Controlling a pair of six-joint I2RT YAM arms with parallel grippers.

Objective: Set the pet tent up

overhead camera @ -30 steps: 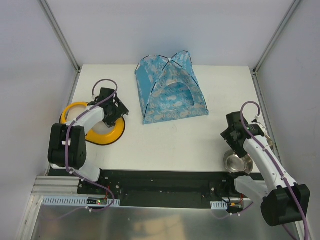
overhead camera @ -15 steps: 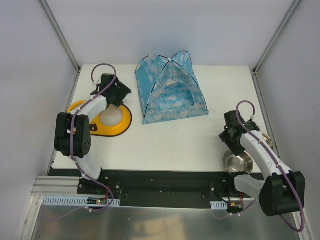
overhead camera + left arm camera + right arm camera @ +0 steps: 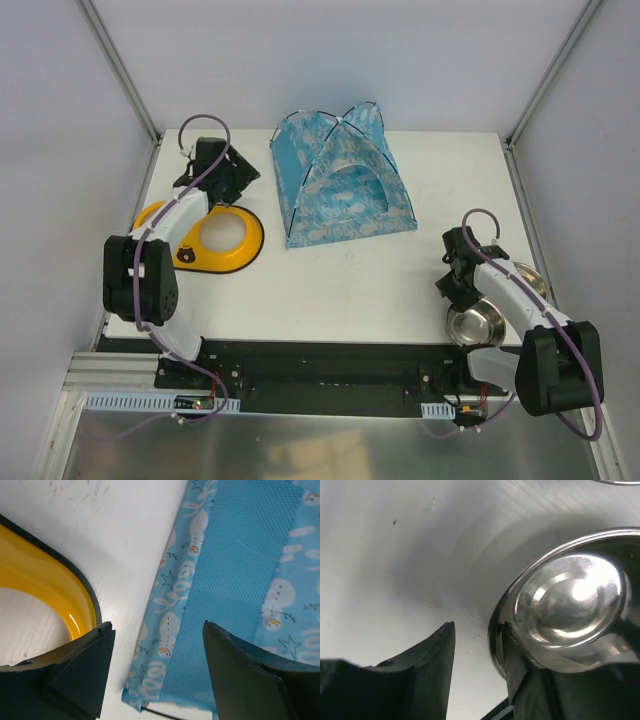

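Observation:
The pet tent (image 3: 340,180) stands domed at the back middle of the table, light blue with white print and thin black poles. My left gripper (image 3: 243,180) hovers open just left of its near left corner. In the left wrist view that fabric corner of the tent (image 3: 165,645) lies below the gap of the left gripper (image 3: 157,670), untouched. My right gripper (image 3: 455,292) is low at a steel bowl (image 3: 478,322) on the right. In the right wrist view the right gripper (image 3: 480,627) straddles the steel bowl's (image 3: 570,605) rim, with a gap left at one finger.
A yellow double bowl holder (image 3: 215,240) lies flat at the left under my left arm; its rim (image 3: 60,590) shows in the left wrist view. A second steel bowl (image 3: 530,283) sits behind my right arm, near the table's right edge.
My left gripper lifted off the yellow holder and swung back toward the tent's left corner. My right gripper came down toward the near steel bowl and its jaws narrowed.

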